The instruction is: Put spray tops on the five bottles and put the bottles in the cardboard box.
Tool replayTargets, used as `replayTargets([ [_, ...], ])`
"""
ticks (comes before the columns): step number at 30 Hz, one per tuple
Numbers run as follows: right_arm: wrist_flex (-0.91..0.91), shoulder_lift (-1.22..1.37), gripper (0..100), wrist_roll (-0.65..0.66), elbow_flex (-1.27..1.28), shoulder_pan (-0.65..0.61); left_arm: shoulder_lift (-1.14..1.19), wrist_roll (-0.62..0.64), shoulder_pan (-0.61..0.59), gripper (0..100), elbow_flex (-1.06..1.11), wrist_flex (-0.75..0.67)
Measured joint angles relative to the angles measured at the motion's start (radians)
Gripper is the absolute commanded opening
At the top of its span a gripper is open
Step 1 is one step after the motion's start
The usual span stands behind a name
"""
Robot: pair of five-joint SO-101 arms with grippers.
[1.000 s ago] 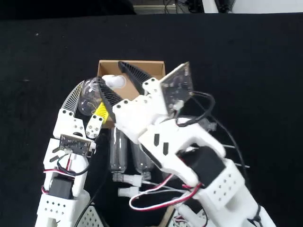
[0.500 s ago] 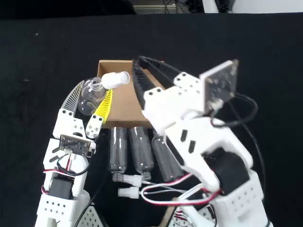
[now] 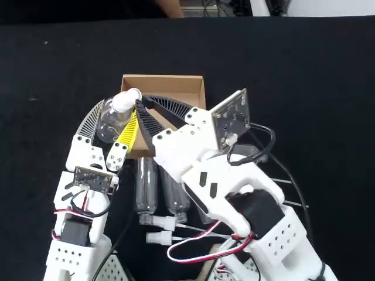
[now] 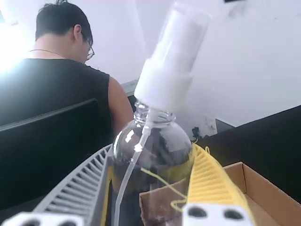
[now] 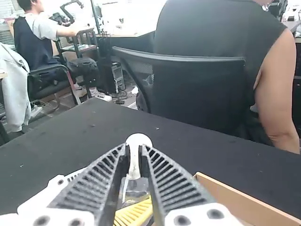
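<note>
My left gripper (image 3: 117, 112) is shut on a clear round bottle (image 3: 110, 122), held upright just left of the cardboard box (image 3: 176, 82). A white spray top (image 3: 126, 100) sits on the bottle's neck, its tube hanging inside. My right gripper (image 3: 139, 105) reaches across the box with its black fingers shut beside that spray top. In the left wrist view the bottle (image 4: 150, 150) stands between the grey and yellow fingers of the left gripper (image 4: 146, 176), with the spray top (image 4: 169, 56) above. In the right wrist view the right gripper (image 5: 135, 151) is shut in front of the white spray top (image 5: 137, 143).
Clear bottles (image 3: 145, 182) lie side by side on the black table in front of the box, partly under the right arm. Two loose spray tops (image 3: 161, 223) with tubes lie near their necks. The box floor (image 3: 158, 126) is bare cardboard.
The right gripper swung back left from over the box and shut beside the spray top. The spray top went from lying tilted to the right to sitting over the bottle's neck.
</note>
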Motion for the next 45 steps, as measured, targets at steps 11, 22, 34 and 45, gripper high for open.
replayTargets([
  [11,-0.098,0.129,1.1,0.000,-0.011,0.002,0.002,0.000,-0.003,3,0.000,0.000],
  [22,0.141,0.020,1.5,0.006,-0.144,0.026,0.002,0.002,0.000,3,0.000,0.000],
  [34,0.166,-0.143,1.5,0.235,0.100,0.535,0.002,0.002,0.000,3,0.000,0.000],
  [45,-0.118,-0.146,1.2,0.238,0.601,0.608,0.002,0.002,0.000,3,0.000,0.000],
])
